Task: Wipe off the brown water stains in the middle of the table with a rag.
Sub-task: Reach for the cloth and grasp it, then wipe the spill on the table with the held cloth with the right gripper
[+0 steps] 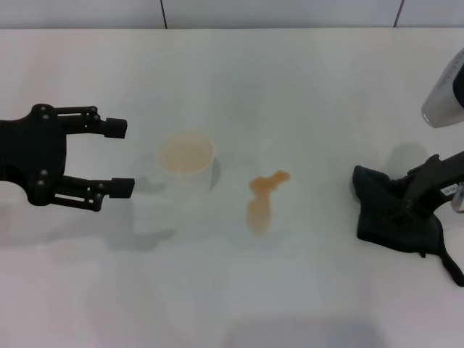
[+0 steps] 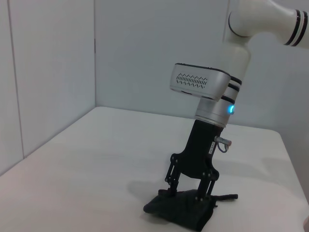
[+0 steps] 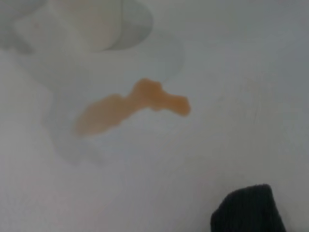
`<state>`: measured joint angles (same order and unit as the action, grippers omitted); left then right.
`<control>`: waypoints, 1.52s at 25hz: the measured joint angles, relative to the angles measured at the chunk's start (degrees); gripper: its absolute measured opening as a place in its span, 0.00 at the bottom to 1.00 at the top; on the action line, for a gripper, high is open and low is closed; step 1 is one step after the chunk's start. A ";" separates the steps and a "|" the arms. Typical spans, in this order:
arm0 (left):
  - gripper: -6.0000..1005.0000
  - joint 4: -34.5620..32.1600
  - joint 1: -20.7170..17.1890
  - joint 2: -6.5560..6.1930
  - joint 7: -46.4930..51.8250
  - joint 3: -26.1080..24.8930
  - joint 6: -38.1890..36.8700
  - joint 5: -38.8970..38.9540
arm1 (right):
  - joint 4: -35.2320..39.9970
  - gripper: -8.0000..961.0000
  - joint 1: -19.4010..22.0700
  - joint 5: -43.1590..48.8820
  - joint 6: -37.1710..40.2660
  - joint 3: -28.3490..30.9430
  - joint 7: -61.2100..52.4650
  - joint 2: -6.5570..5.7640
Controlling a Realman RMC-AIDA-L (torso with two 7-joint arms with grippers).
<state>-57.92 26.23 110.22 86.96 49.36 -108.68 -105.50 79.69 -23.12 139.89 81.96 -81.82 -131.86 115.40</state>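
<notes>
Reading any writing proves impossible: a small white label is seen on the right arm's black wrist, but its print is too small to make out. The right gripper [image 1: 403,210] is lowered at a slant onto the rag [image 1: 384,214], which lies crumpled at the right side of the table [image 1: 290,87], a thin tail of cloth trailing toward the near right edge. In the left wrist view the right gripper's fingers [image 2: 170,181] are set down on the rag [image 2: 181,209] with cloth between them, though a firm grasp cannot be confirmed. The left gripper [image 1: 116,157] is held level above the left side of the table, its two fingers spread wide and pointed toward the middle, with nothing between them. The brown water stains [image 1: 264,194] lie in the middle of the table, well apart from the rag. A white cup [image 1: 187,161] with an orange-brown top stands just left of the stains.
</notes>
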 joint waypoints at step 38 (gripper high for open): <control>0.87 -0.26 0.04 0.40 -0.30 -0.20 -0.10 0.20 | 0.04 0.09 -0.11 -0.20 -1.63 -2.29 -1.69 0.00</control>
<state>-58.18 26.28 110.61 86.66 49.16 -108.78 -105.30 79.73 -23.24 139.69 80.33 -84.11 -133.55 115.40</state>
